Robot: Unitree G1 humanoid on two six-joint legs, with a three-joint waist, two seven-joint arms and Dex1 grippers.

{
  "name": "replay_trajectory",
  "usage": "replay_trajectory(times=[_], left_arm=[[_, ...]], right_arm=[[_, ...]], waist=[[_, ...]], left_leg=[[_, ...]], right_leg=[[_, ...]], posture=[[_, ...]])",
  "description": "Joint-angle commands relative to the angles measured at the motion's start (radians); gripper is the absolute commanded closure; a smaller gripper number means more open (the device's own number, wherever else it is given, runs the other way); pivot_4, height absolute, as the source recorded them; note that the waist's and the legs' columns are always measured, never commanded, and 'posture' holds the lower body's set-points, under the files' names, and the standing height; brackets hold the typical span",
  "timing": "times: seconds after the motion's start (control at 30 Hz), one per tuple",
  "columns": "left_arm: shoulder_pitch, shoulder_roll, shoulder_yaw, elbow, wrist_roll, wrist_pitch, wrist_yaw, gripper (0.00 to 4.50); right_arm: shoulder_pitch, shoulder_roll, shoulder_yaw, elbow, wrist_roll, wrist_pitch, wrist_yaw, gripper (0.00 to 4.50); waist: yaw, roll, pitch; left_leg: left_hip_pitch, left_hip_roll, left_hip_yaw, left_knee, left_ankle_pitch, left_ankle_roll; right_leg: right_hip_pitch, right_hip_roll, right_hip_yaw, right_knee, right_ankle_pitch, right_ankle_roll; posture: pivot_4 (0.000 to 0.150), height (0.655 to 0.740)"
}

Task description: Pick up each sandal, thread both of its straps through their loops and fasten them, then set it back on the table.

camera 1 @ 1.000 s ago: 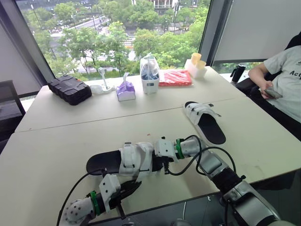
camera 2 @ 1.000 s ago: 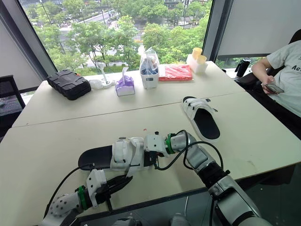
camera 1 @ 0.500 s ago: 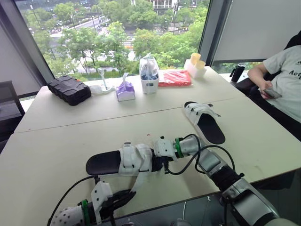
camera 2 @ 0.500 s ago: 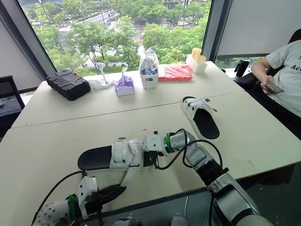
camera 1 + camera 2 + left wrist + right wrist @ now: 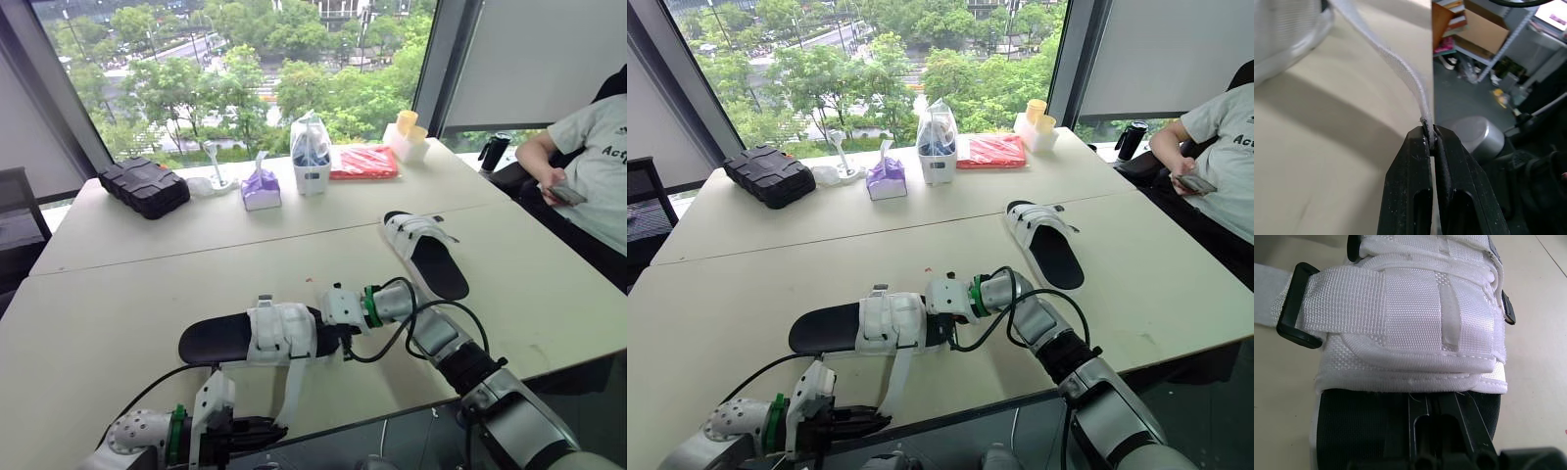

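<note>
Beige table (image 5: 98,284) by window: sandal (image 5: 279,333) lying crosswise, right gripper (image 5: 1434,404) tucked into its end; strap (image 5: 294,382) runs toward table edge, pinched by left gripper (image 5: 1430,137)

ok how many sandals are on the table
2. Near sandal by the front edge, its strap pinched by the left gripper; far sandal farther back on the right. None seem hidden.

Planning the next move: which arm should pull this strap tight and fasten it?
Left: the left tool pinches the strap end, while the right tool is tucked into the sandal.
</note>
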Motion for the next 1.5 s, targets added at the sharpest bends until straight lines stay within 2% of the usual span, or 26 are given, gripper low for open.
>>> replay_trajectory(times=[0.03, 0.4, 0.53, 0.6, 0.8, 0.9, 1.07, 1.5], left_arm=[[-0.021, 0.022, -0.017, -0.089, -0.037, 0.078, -0.028, 4.41], [-0.115, 0.107, -0.033, -0.144, 0.036, 0.016, -0.129, 4.41], [-0.124, 0.106, -0.031, -0.153, 0.045, -0.021, -0.140, 4.41], [-0.128, 0.097, -0.029, -0.155, 0.057, -0.052, -0.136, 4.41], [-0.244, -0.018, 0.021, -0.123, 0.061, -0.116, -0.044, 4.41], [-0.305, -0.087, 0.050, -0.093, 0.036, -0.077, 0.026, 4.41], [-0.356, -0.143, 0.110, -0.106, -0.067, 0.066, 0.114, 4.41], [-0.307, -0.198, 0.230, -0.133, -0.220, 0.301, 0.313, 4.41]], right_arm=[[0.030, -0.028, 0.018, 0.079, -0.066, 0.046, -0.009, 4.50], [0.021, -0.025, 0.010, 0.088, -0.069, 0.046, -0.014, 4.50], [0.017, -0.023, 0.011, 0.095, -0.070, 0.043, -0.015, 4.50], [0.019, -0.024, 0.011, 0.092, -0.070, 0.043, -0.014, 4.50], [0.018, -0.019, 0.011, 0.097, -0.072, 0.040, -0.016, 4.50], [0.016, -0.016, 0.011, 0.100, -0.072, 0.041, -0.018, 4.50], [0.012, -0.018, 0.010, 0.106, -0.073, 0.037, -0.016, 4.50], [-0.001, -0.017, 0.009, 0.125, -0.074, 0.027, -0.021, 4.50]], waist=[[0.001, -0.002, 0.001], [0.002, -0.003, 0.002], [0.001, -0.003, 0.002], [0.002, -0.003, 0.002], [0.004, -0.006, 0.004], [0.005, -0.007, 0.005], [0.003, -0.008, 0.006], [0.004, -0.014, 0.015]], left_leg=[[0.000, 0.000, 0.000, 0.000, 0.000, 0.000], [-0.001, 0.000, 0.000, 0.001, 0.000, 0.000], [-0.001, 0.000, 0.000, 0.001, 0.000, 0.000], [-0.001, 0.000, 0.000, 0.001, 0.000, 0.000], [-0.001, 0.000, 0.000, 0.001, 0.000, 0.000], [-0.001, 0.000, 0.000, 0.002, 0.000, 0.000], [-0.001, 0.000, 0.000, 0.004, 0.001, 0.000], [-0.002, 0.000, -0.001, 0.016, 0.000, 0.000]], right_leg=[[0.000, 0.000, 0.000, 0.000, 0.000, 0.000], [0.000, 0.000, 0.000, 0.000, 0.000, -0.001], [0.000, 0.000, 0.000, 0.000, 0.001, -0.001], [0.000, 0.000, 0.000, 0.000, 0.001, -0.001], [0.000, 0.000, 0.000, 0.000, 0.001, -0.002], [0.000, 0.000, 0.000, 0.000, 0.002, -0.002], [0.000, 0.002, -0.001, 0.002, 0.002, -0.002], [0.001, 0.001, 0.000, 0.011, -0.001, 0.003]], posture=[[0.150, 0.7400], [0.150, 0.7400], [0.150, 0.7400], [0.150, 0.7400], [0.150, 0.7400], [0.150, 0.7400], [0.150, 0.7400], [0.150, 0.7400]])
